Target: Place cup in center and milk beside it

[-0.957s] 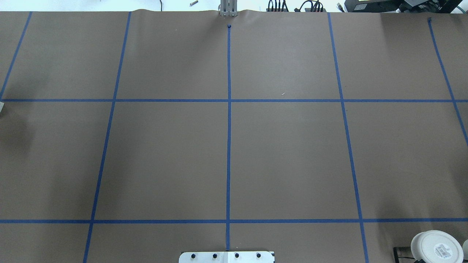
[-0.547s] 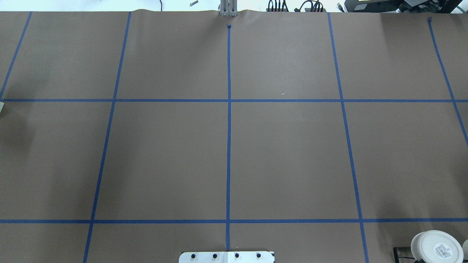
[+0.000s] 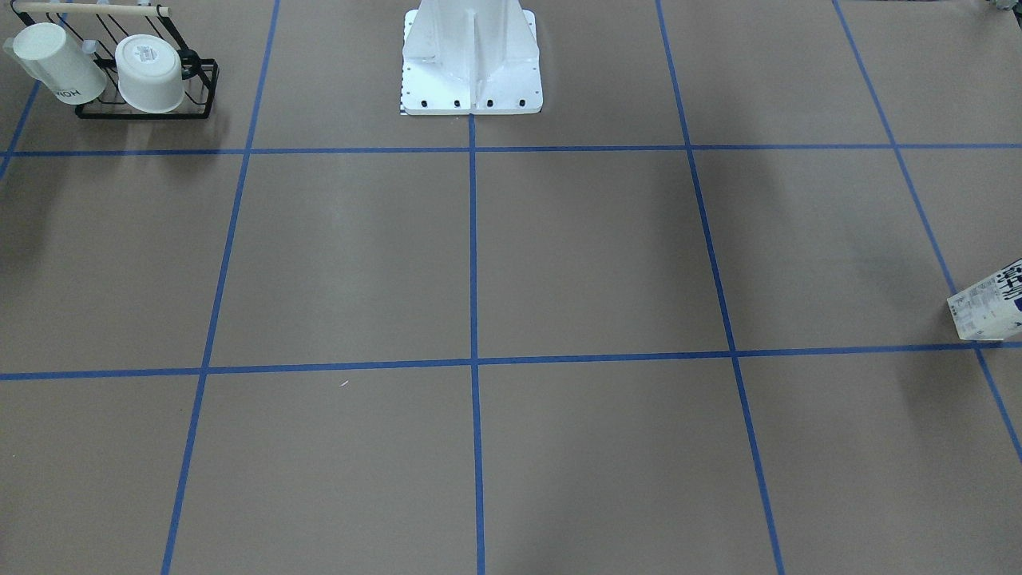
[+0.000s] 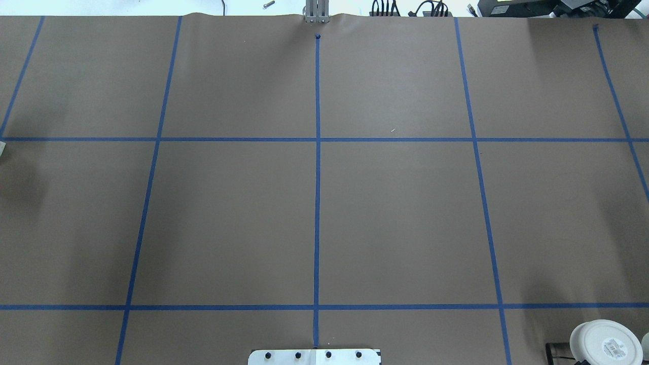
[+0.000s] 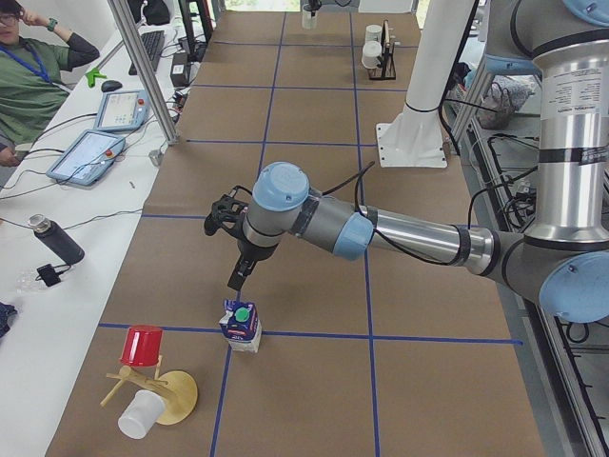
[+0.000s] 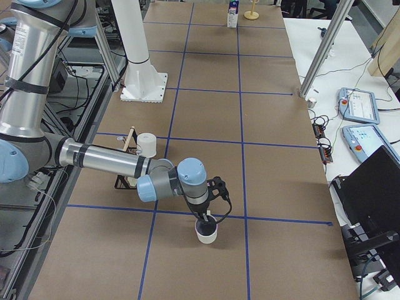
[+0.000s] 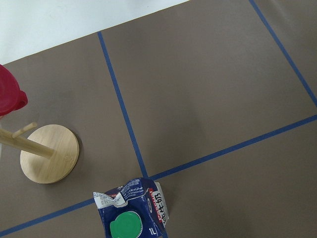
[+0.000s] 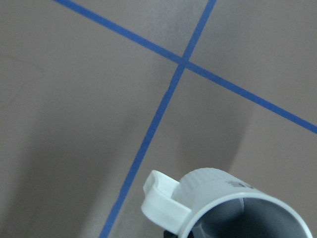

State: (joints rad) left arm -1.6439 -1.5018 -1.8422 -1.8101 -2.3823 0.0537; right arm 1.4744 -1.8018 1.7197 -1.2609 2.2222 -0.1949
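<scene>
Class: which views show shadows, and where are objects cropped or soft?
Front-facing view: soft shadows across the table, the milk cropped at the right edge. Right wrist view: the cup slightly soft, cut at the bottom. Left wrist view: milk cut at the bottom.

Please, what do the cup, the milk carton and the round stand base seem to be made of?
Cup: likely glazed ceramic, maybe plastic; smooth white outside, grey inside.
Milk carton: coated paperboard; creased folded top, printed sides.
Stand base: pale matte wood, by its colour.
</scene>
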